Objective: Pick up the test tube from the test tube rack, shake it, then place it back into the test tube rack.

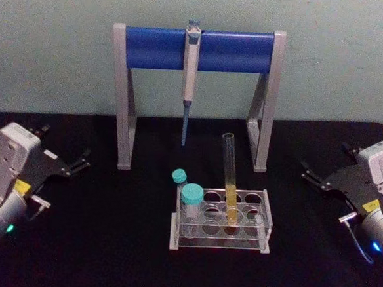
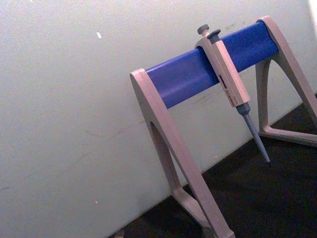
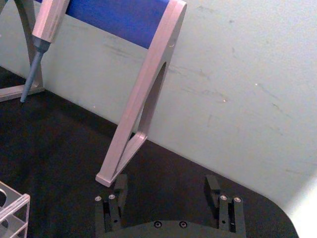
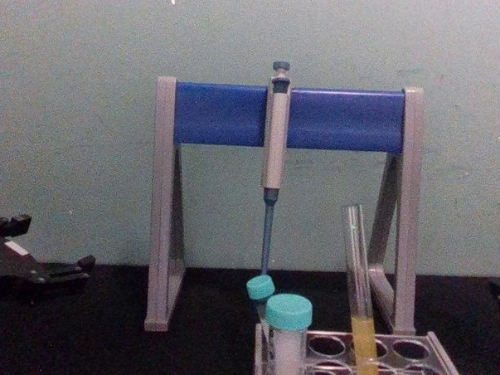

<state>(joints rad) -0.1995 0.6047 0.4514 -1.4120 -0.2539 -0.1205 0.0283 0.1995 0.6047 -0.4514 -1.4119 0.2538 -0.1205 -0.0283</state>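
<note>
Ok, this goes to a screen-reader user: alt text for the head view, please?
A tall test tube of yellow liquid stands in a clear test tube rack, beside two teal-capped vials. Behind, a pipette hangs from a grey stand with a blue crossbar. The left gripper and right gripper sit open at either side.

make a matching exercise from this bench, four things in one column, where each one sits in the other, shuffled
1. test tube
2. pipette
3. left gripper
4. right gripper

a. open, on the right of the table
b. hangs from the blue crossbar
c. stands in the test tube rack
d. on the left of the table

Pairs: 1-c, 2-b, 3-d, 4-a
</note>
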